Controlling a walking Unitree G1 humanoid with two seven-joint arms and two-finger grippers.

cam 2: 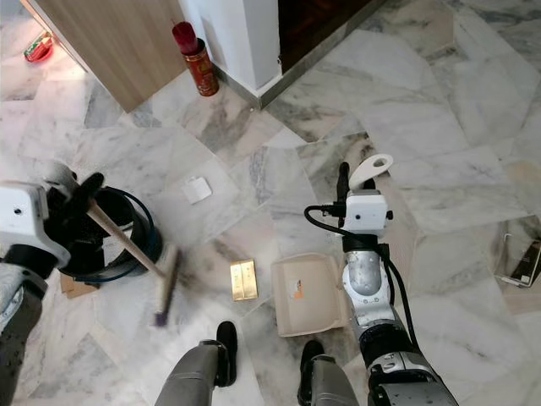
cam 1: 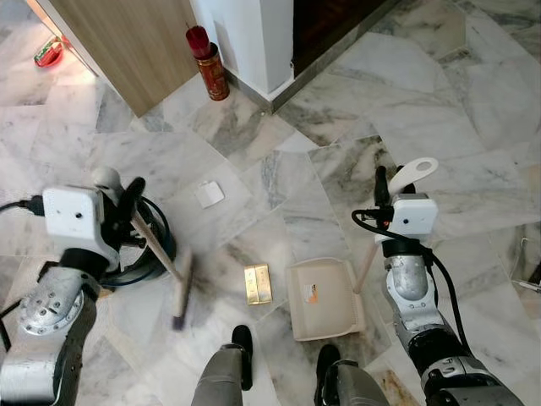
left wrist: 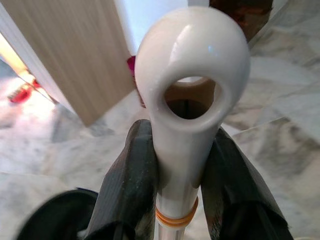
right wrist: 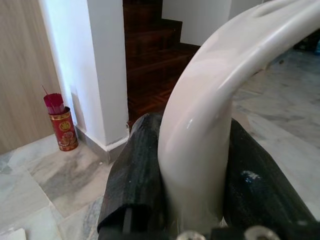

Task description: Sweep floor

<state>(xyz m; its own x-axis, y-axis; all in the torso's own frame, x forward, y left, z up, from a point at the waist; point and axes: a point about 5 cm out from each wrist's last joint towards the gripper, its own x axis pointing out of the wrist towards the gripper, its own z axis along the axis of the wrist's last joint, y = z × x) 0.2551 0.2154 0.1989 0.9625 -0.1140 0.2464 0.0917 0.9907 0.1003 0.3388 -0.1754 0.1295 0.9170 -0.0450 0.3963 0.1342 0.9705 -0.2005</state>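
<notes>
Broom [cam 1: 161, 264] angled down from left gripper [left wrist: 181, 165], jaws clenched on handle, bristles on floor [cam 1: 473, 101] beside gold packet [cam 1: 258, 283]. Right gripper [right wrist: 192, 170] clamps dustpan [cam 1: 325, 298] handle, pan flat, mouth toward packet, probably to catch it. White scrap [cam 1: 210, 194] farther out.

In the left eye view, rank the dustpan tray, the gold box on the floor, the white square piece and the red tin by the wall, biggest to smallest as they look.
1. dustpan tray
2. gold box and red tin: similar, unsure; the tin is farther away
3. white square piece
</notes>
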